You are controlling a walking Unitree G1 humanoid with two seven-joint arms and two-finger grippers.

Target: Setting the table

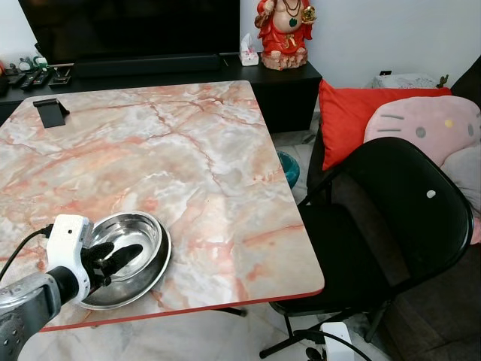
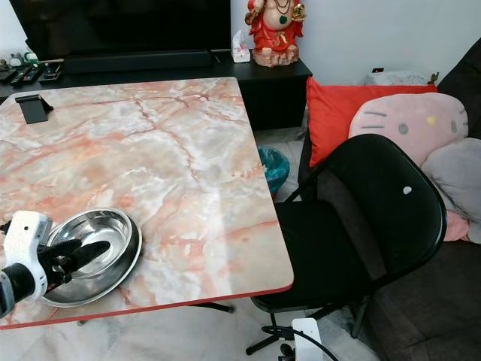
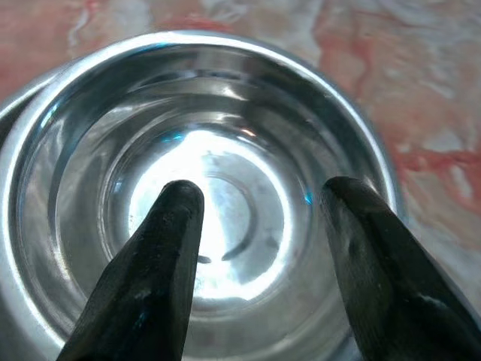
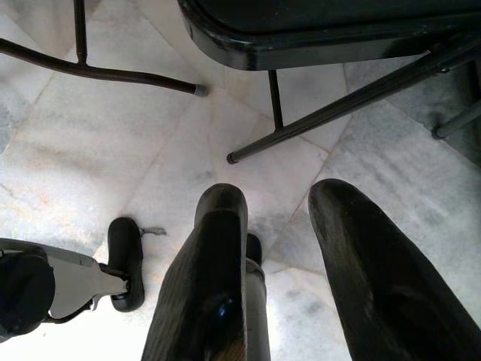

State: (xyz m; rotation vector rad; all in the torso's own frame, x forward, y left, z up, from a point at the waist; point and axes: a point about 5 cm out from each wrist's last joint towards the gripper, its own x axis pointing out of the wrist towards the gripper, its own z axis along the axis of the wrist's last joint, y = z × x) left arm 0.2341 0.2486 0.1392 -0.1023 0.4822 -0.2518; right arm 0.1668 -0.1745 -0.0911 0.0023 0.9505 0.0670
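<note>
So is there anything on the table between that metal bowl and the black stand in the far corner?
No. In the left eye view only bare marble table lies between the bowl and the stand.

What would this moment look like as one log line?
left pincer: open, over steel bowl | bowl: marble table, near edge | right pincer: open, idle

**Steel bowl at table's near edge**

Shiny, round stainless-steel bowl, upright and empty, resting in the lower left of the frame on the pink-veined marble table, close to its red-trimmed front edge. Narrow rim, mirror-bright inside, glare at the bottom in the wrist view.
</note>
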